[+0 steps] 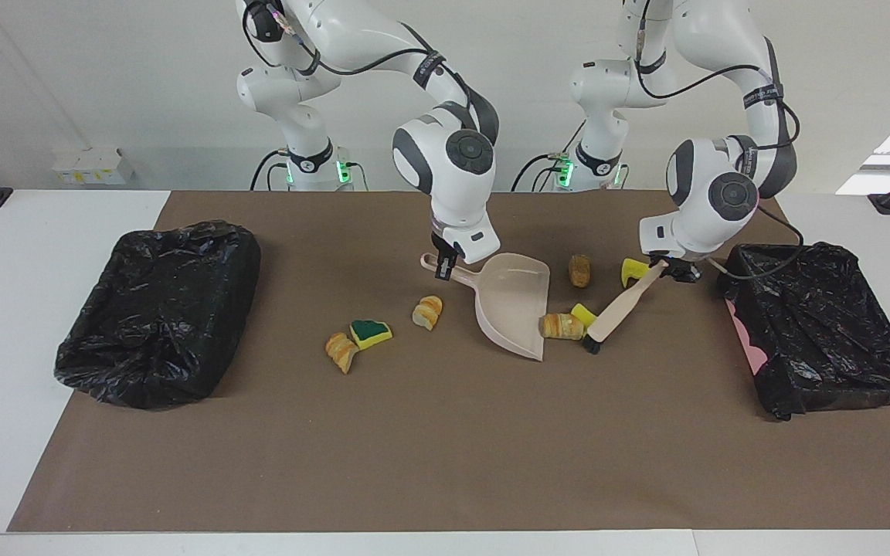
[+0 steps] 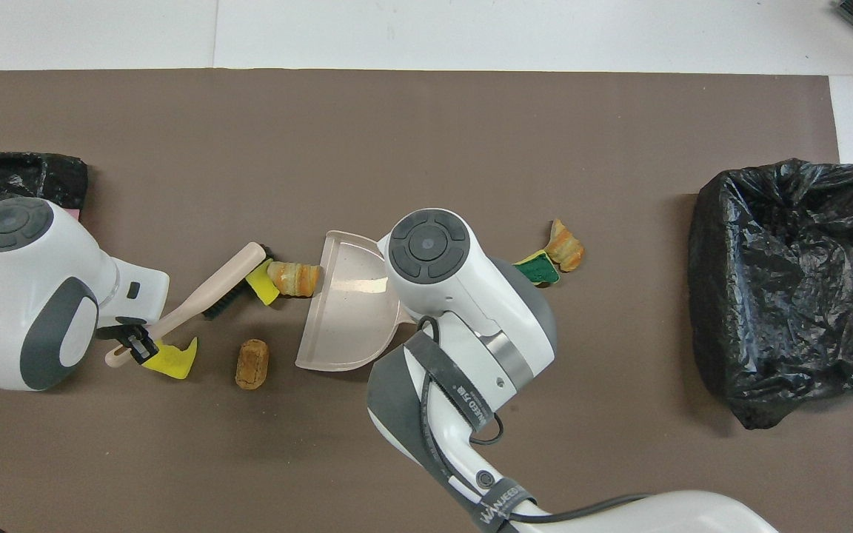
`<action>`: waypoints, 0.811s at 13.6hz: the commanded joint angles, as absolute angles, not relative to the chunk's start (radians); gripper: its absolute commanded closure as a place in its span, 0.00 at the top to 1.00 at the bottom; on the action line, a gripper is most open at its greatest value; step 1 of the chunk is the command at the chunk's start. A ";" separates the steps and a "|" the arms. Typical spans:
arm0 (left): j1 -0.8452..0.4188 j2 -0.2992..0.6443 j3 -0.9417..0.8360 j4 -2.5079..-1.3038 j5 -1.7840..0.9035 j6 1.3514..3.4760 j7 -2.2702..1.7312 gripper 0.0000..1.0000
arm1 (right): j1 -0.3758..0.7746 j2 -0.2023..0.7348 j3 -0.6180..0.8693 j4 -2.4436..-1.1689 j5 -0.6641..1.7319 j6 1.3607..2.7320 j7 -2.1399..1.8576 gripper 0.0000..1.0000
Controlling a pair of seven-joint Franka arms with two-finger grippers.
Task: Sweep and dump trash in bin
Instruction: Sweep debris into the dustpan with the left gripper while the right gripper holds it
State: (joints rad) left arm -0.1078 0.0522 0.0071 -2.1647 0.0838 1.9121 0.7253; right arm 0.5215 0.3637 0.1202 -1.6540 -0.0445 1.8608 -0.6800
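i am holding the dustpan point(image 1: 513, 306) by its handle with the right gripper point(image 1: 443, 266), fingers clamped on the handle, the pan lying on the brown mat point(image 1: 445, 463) with its open mouth facing the left arm's end of the table. my left gripper point(image 1: 665, 267) is clamped on the brush point(image 1: 616, 307) handle, and the brush is slanting down so its black bristles are sitting on the mat just beside the pan's mouth. a bread chunk point(image 1: 560, 326) is lying right at the pan's lip, touching it, with a yellow sponge piece point(image 1: 583, 314) pressed between that chunk and the brush head. closer to the robots, a second bread chunk point(image 1: 579, 270) and another yellow sponge piece point(image 1: 633, 270) are lying near the left gripper, the sponge almost under it. toward the right arm's end of the table from the pan, a third bread chunk point(image 1: 427, 312) is sitting near the pan's handle, and farther out a green-faced sponge point(image 1: 370, 333) is resting against a fourth bread chunk point(image 1: 341, 351). i am seeing one black-lined bin point(image 1: 159, 309) at the right arm's end of the table and another black-lined bin point(image 1: 823, 332) at the left arm's end.
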 commanded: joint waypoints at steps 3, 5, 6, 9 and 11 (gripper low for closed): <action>-0.126 0.006 -0.132 -2.244 0.044 2.010 0.378 0.00 | 0.512 0.351 0.126 -1.693 -0.040 1.894 -0.712 0.00; -0.126 0.005 -0.199 -2.238 0.037 2.003 0.290 0.00 | 0.503 0.350 0.126 -1.704 -0.038 1.898 -0.713 0.00; -0.126 0.003 -0.224 -2.235 0.013 1.990 0.252 0.00 | 0.503 0.348 0.126 -1.706 -0.040 1.896 -0.713 0.00; -0.126 -0.008 -0.285 -2.203 -0.038 1.919 0.154 0.00 | 0.488 0.345 0.126 -1.709 -0.034 1.872 -0.764 0.00; -0.126 -0.058 -0.284 -2.201 -0.072 1.866 0.132 0.00 | 0.488 0.344 0.126 -1.712 -0.021 1.871 -0.805 0.00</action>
State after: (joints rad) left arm -0.1229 0.0059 -0.2900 -2.1993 -0.0409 1.9256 0.1527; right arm 0.5011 0.3637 0.1200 -1.6838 -0.0442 1.8789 -0.7468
